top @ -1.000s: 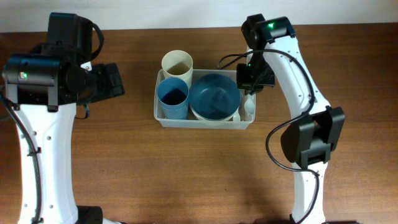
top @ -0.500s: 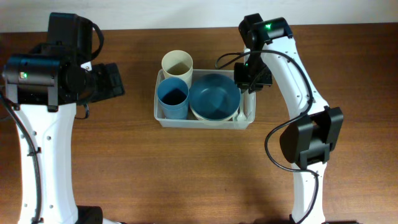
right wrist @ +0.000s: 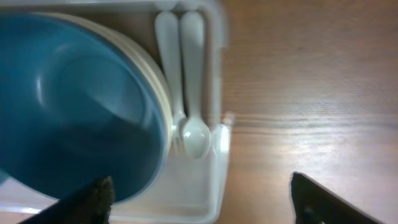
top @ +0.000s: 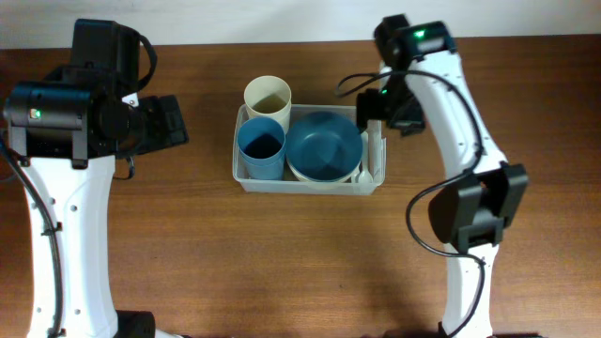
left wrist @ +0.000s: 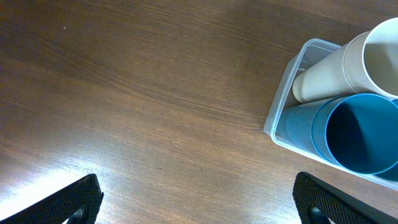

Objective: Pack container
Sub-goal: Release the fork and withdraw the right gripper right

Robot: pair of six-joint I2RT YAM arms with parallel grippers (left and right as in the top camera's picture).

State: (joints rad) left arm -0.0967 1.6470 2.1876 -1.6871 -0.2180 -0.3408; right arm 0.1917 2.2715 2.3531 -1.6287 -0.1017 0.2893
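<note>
Right fingers [right wrist: 93, 199] gape over the clear, round-cornered plastic container [right wrist: 186, 186].

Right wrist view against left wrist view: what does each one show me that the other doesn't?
Right wrist only: a round blue bowl nested in a cream bowl, with two white plastic spoons beside it. Left wrist only: a tall cream cup and a blue cup side by side. Both: the clear plastic rectangular container and the brown wooden table.
</note>
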